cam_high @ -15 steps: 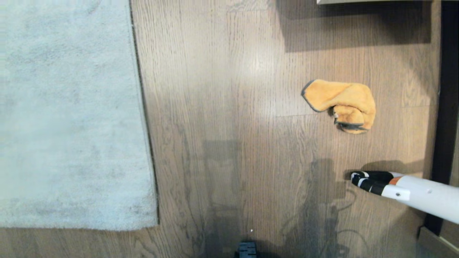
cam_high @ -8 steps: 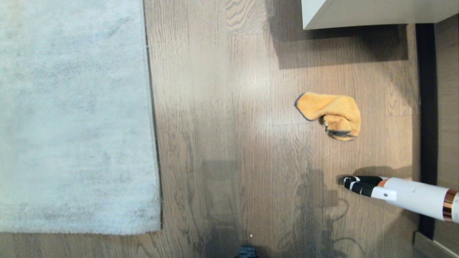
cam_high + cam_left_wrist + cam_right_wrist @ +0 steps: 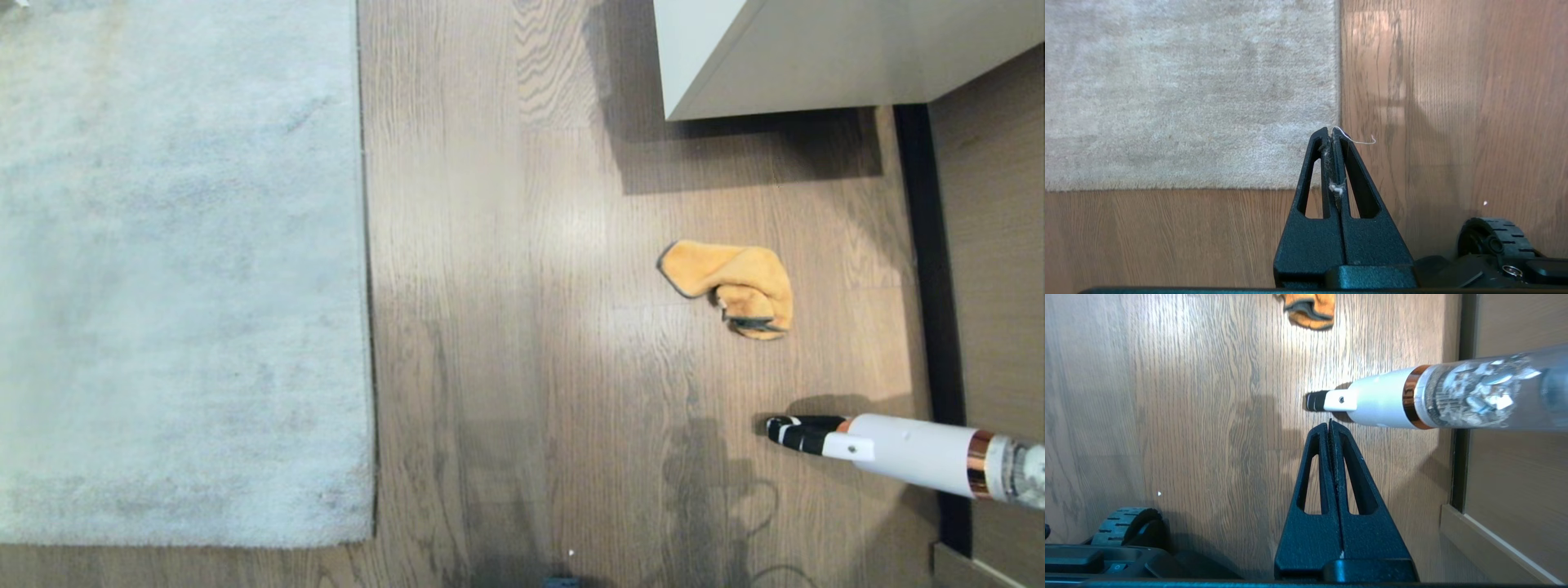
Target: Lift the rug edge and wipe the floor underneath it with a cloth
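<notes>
A pale grey rug lies flat on the left, its straight rug edge (image 3: pixel 369 327) running down to a near corner (image 3: pixel 371 535). Bare grey-brown wood floor (image 3: pixel 522 343) lies to its right. The crumpled orange-tan cloth (image 3: pixel 731 286) sits on the floor right of centre, also seen far off in the right wrist view (image 3: pixel 1310 308). My left gripper (image 3: pixel 1331 131) is shut and empty, hanging above the rug edge (image 3: pixel 1340 81) near the corner, with lint on its fingers. My right gripper (image 3: pixel 1329 424) is shut and empty above the floor. Neither gripper shows in the head view.
A white handheld vacuum (image 3: pixel 890 449) with a black nozzle and clear dust chamber lies on the floor near the cloth, just beyond my right gripper (image 3: pixel 1392 402). A pale cabinet (image 3: pixel 816 57) stands at the back right. A dark strip and a panel (image 3: pixel 931 286) bound the right side.
The whole head view has shifted: the camera has pulled back, things look smaller and more of the pale cabinet shows at the top. Nothing on the floor has moved.
</notes>
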Robot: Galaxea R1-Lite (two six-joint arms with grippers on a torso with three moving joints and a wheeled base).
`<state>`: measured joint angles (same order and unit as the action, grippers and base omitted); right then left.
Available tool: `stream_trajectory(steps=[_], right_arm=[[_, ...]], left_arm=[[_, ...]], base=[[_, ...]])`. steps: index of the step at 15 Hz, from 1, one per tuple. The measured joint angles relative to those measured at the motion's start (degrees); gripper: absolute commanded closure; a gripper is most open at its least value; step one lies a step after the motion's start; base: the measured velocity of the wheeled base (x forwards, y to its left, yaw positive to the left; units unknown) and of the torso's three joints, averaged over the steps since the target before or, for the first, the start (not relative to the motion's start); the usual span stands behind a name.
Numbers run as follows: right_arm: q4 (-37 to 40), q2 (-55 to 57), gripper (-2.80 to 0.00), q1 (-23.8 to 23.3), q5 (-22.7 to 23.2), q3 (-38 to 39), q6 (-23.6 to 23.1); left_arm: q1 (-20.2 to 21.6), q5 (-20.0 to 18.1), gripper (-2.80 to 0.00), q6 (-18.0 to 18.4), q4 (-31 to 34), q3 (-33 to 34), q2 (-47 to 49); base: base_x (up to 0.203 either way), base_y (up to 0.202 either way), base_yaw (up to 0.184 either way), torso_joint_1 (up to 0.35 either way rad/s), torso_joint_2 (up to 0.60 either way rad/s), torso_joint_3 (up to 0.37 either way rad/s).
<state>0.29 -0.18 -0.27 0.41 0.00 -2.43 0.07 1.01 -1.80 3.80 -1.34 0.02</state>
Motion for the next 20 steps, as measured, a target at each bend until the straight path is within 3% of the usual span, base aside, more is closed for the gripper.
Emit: stream_trajectory(steps=[20], right_arm=[[-0.1,0.1,0.00,0.0,0.0,0.0,0.2]], left_arm=[[0.0,-0.2,0.00,0.0,0.1,-0.1,0.0]], base=[[0.000,0.000,0.000,0.002,0.00,0.204]])
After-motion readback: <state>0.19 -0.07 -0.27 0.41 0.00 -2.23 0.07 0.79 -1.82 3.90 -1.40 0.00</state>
